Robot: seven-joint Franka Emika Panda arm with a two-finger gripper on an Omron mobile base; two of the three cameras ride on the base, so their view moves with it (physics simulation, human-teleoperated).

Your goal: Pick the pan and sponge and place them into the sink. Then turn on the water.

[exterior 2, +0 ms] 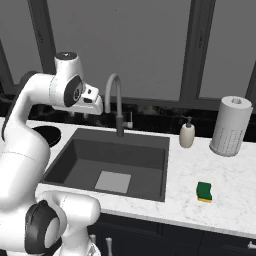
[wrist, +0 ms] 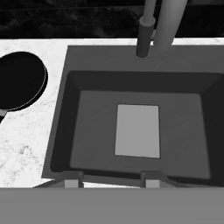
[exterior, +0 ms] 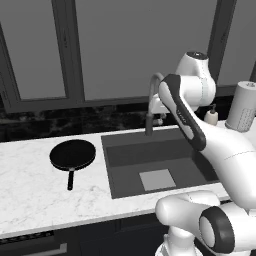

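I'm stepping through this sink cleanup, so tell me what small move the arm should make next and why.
Probably swing the gripper left toward the pan. In the hand view it hangs over the sink with nothing between its fingertips, while the pan sits on the counter left of the basin and the sponge lies on the counter to the right. Neither is in the sink yet.

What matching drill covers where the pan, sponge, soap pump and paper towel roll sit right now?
Things:
1. pan
2. sponge
3. soap pump
4. paper towel roll

Places:
A. back of the counter, just right of the sink
B. counter left of the sink
C. far right, by the window
D. front of the counter, right of the sink

Pairs: 1-B, 2-D, 3-A, 4-C
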